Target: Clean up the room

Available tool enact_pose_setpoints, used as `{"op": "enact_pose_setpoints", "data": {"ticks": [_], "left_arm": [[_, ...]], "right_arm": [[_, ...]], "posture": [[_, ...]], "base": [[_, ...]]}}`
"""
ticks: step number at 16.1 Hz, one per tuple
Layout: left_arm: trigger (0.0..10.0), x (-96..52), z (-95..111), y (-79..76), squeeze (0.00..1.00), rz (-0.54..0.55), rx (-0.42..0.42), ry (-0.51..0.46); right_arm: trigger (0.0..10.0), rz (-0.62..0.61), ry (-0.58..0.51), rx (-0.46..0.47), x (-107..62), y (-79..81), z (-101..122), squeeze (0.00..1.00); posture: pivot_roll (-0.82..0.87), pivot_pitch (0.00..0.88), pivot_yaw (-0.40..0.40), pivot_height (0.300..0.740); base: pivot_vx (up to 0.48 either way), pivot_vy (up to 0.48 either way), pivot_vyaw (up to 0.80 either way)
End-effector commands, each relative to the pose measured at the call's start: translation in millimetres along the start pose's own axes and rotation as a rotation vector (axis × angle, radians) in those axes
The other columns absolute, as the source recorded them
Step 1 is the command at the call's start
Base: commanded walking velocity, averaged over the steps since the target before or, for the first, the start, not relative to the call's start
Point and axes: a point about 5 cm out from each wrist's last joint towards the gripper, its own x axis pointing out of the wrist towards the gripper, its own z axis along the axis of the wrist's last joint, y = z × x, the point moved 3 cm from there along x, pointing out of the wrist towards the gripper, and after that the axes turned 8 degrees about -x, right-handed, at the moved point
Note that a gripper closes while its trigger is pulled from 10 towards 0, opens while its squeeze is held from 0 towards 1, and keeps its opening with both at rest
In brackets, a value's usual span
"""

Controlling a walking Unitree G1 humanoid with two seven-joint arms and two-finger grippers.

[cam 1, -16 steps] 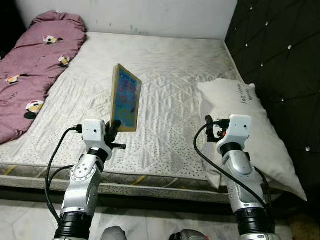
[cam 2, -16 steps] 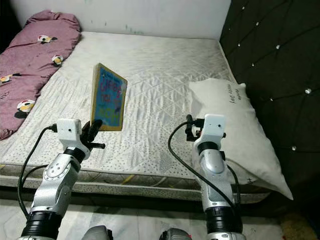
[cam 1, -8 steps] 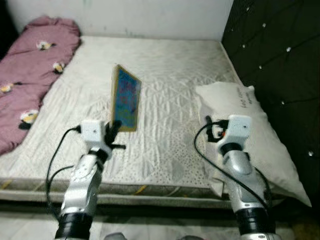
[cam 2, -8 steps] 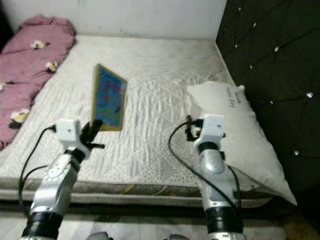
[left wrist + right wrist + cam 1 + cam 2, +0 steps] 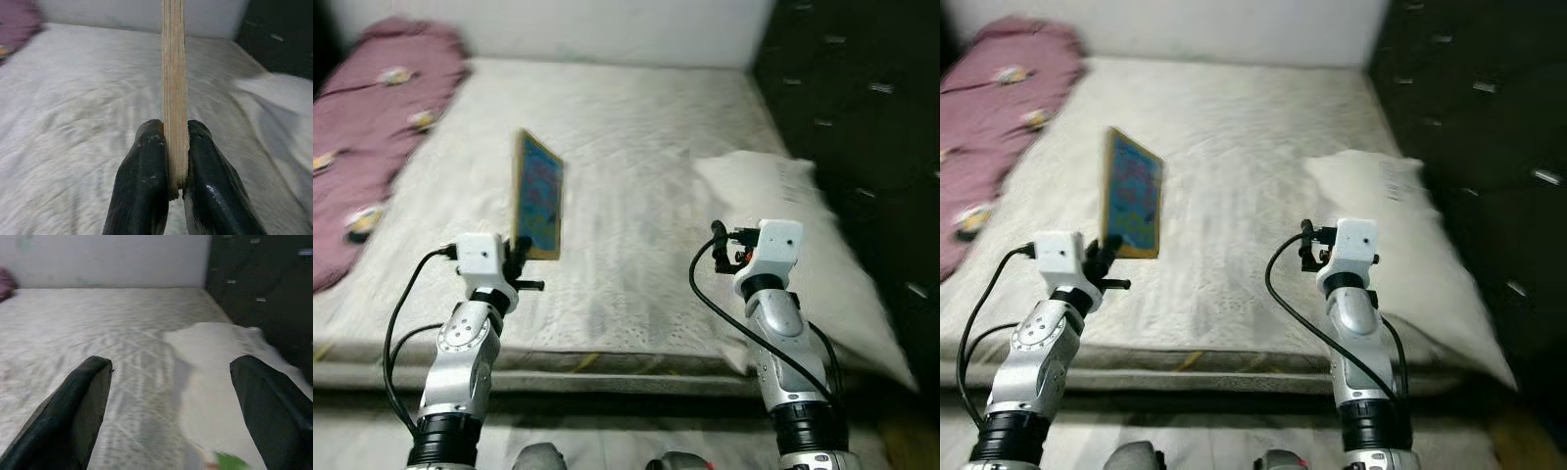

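The left gripper (image 5: pixel 168 161) was clamped on the lower edge of a book, which stood upright above it, its colourful face turned toward the robot's right. The right gripper (image 5: pixel 171 406) hung level with it over the near edge of the mattress (image 5: pixel 636 147), fingers (image 5: pixel 80 406) spread wide and holding nothing. A white pillow (image 5: pixel 783 211) lay just beyond the right gripper; a purple blanket (image 5: pixel 372 127) lay far off past the left one.
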Motion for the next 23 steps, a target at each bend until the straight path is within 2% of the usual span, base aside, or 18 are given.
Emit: {"op": "enact_pose_setpoints", "data": {"ticks": [1,2,4,5,9,11,14,23], "left_arm": [[10.0,5.9,8.8,-12.9,0.00,-0.091,0.010,-0.001],[10.0,7.6,11.5,-11.6,0.00,-0.097,0.050,0.002],[10.0,7.8,15.5,-9.7,0.00,-0.129,0.036,0.000],[10.0,7.6,16.4,-5.7,0.00,-0.102,0.048,-0.006],[10.0,-8.2,1.3,-4.3,0.00,-0.029,0.005,0.000],[10.0,-11.7,-1.2,-6.1,0.00,-0.007,0.027,-0.014],[10.0,-4.3,11.7,-4.2,0.00,-0.005,0.019,-0.059],[10.0,-2.6,11.3,-6.5,0.00,0.001,0.001,-0.064]], "right_arm": [[10.0,-0.020,0.010,-0.004,1.5,-2.6,-1.1,0.00],[10.0,-0.020,0.007,-0.006,1.5,-1.5,-0.4,0.00],[10.0,-0.022,0.007,-0.005,-0.1,-0.2,-1.0,0.00],[10.0,-0.022,0.009,-0.002,-1.2,0.2,-2.1,0.00],[10.0,-0.026,0.019,0.005,-5.0,-1.0,-7.2,0.00],[10.0,-0.014,0.020,-0.001,-5.4,-0.7,-8.7,0.00],[10.0,-0.001,0.023,-0.011,-2.0,0.1,-8.2,0.00],[10.0,0.007,0.023,-0.016,-0.6,-0.7,-7.9,0.00]], "posture": [[-0.01,0.000,-0.011,0.740],[-0.01,0.000,-0.006,0.740],[-0.01,0.000,0.003,0.740],[-0.01,0.000,0.005,0.740],[-0.02,0.000,0.015,0.740],[-0.01,0.000,-0.004,0.740],[-0.01,0.000,-0.019,0.740],[-0.02,0.000,-0.022,0.740]], "base": [[0.000,0.000,-0.80],[0.000,0.000,-0.80],[0.000,0.000,-0.80],[0.000,0.000,-0.80],[0.000,0.000,-0.80],[0.000,0.000,0.00],[0.000,0.000,0.00],[0.000,-0.349,0.00]]}}
